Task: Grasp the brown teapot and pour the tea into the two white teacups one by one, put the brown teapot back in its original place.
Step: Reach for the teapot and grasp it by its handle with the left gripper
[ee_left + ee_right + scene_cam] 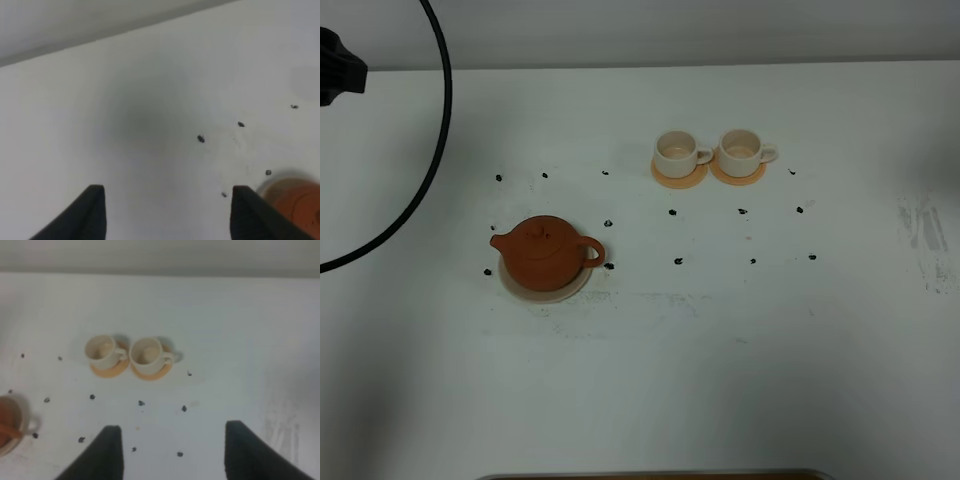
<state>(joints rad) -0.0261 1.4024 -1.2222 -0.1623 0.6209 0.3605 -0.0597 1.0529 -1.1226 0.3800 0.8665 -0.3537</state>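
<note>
While the brown teapot [545, 253] is sitting upright on the pale beige coaster [520, 291] in the left-centre of the exterior frame, neither arm is touching it. Its spout is pointing toward the left of the frame, its loop handle is pointing right, and its knobbed lid is resting in place. The two white teacups [677, 151] are standing side by side in the upper middle of the frame, well apart from the teapot. The nearer teacup is sitting on its own orange coaster [678, 178], and the farther teacup [741, 148] is sitting on a second orange coaster [736, 178]. Both cup handles are facing right.

In the left wrist view, the left tool [167, 192] is hanging over bare white worktop [125, 125] with its dark fingers [95, 210] spread wide and nothing between them. The teapot is showing only as a blurred orange edge just beyond one finger in the lower right corner.

In the right wrist view, the right tool [172, 429] is likewise standing wide open and gripping nothing. It is looking toward the two cups in the middle of that frame, with a sliver of the teapot at the left edge.

Small black specks [678, 261] are lying scattered across the worktop around the teapot and cups. A black cable [432, 170] is curving through the upper left of the exterior frame.
</note>
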